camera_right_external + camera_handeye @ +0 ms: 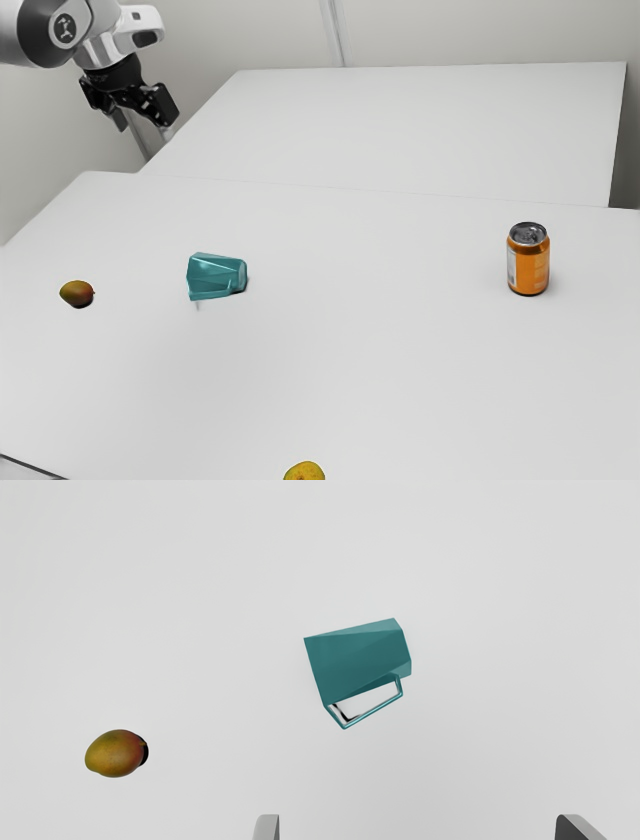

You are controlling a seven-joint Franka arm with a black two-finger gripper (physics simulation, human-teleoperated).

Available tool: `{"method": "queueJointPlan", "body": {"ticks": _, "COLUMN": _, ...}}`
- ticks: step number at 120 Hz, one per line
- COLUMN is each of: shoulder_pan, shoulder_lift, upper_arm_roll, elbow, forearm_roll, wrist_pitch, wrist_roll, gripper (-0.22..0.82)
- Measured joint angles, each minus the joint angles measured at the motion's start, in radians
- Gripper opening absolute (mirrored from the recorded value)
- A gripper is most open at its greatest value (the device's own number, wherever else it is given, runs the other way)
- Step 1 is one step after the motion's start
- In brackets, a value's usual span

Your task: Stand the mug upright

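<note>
My gripper [145, 122] hangs high above the table at the exterior view's upper left, well away from the mug. A teal faceted mug [215, 277] lies on its side on the table, left of the middle in the exterior view. From the wrist camera, the same mug [357, 657] shows its thin handle extending from the side nearer my fingers. The gripper [417, 827] stands open there, its two tips wide apart with nothing between them. Which way the mug's mouth faces is hard to tell.
A mango [77, 293] lies beside the mug toward the exterior view's left. An orange can [528, 260] stands upright at the exterior view's right. Some yellow fruit [305, 472] sits at the bottom edge. Behind is another white surface [400, 130].
</note>
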Motion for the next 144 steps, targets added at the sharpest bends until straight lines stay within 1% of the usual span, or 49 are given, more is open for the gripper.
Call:
{"method": "queueJointPlan", "body": {"ticks": 15, "shoulder_pan": 0.004, "shoulder_lift": 0.004, "upper_arm_roll": 0.006, "elbow": -0.007, "forearm_roll": 0.001, "wrist_pitch": 0.01, "wrist_roll": -0.002, "gripper": 0.6}}
{"method": "queueJointPlan", "body": {"ticks": 25, "shoulder_pan": 0.035, "shoulder_lift": 0.019, "upper_arm_roll": 0.012, "elbow": -0.013, "forearm_roll": -0.004, "wrist_pitch": 0.022, "wrist_roll": -0.004, "gripper": 0.6}}
{"method": "queueJointPlan", "body": {"ticks": 34, "shoulder_pan": 0.09, "shoulder_lift": 0.029, "upper_arm_roll": 0.027, "elbow": -0.025, "forearm_roll": -0.043, "wrist_pitch": 0.036, "wrist_roll": -0.004, "gripper": 0.6}}
{"method": "queueJointPlan", "body": {"ticks": 48, "shoulder_pan": 0.175, "shoulder_lift": 0.06, "upper_arm_roll": 0.032, "elbow": -0.056, "forearm_roll": -0.139, "wrist_pitch": 0.045, "wrist_roll": -0.006, "gripper": 0.6}}
{"method": "queueJointPlan", "body": {"ticks": 64, "shoulder_pan": 0.279, "shoulder_lift": 0.101, "upper_arm_roll": 0.032, "elbow": -0.126, "forearm_roll": -0.265, "wrist_pitch": 0.047, "wrist_roll": -0.004, "gripper": 0.6}}
{"method": "queueJointPlan", "body": {"ticks": 77, "shoulder_pan": 0.366, "shoulder_lift": 0.157, "upper_arm_roll": 0.032, "elbow": -0.171, "forearm_roll": -0.358, "wrist_pitch": 0.039, "wrist_roll": 0.0, "gripper": 0.6}}
{"method": "queueJointPlan", "body": {"ticks": 89, "shoulder_pan": 0.43, "shoulder_lift": 0.221, "upper_arm_roll": 0.033, "elbow": -0.185, "forearm_roll": -0.425, "wrist_pitch": 0.022, "wrist_roll": 0.008, "gripper": 0.6}}
{"method": "queueJointPlan", "body": {"ticks": 106, "shoulder_pan": 0.434, "shoulder_lift": 0.306, "upper_arm_roll": 0.032, "elbow": -0.179, "forearm_roll": -0.503, "wrist_pitch": 0.011, "wrist_roll": 0.025, "gripper": 0.6}}
{"method": "queueJointPlan", "body": {"ticks": 144, "shoulder_pan": 0.452, "shoulder_lift": 0.447, "upper_arm_roll": 0.032, "elbow": -0.163, "forearm_roll": -0.681, "wrist_pitch": 0.019, "wrist_roll": 0.062, "gripper": 0.6}}
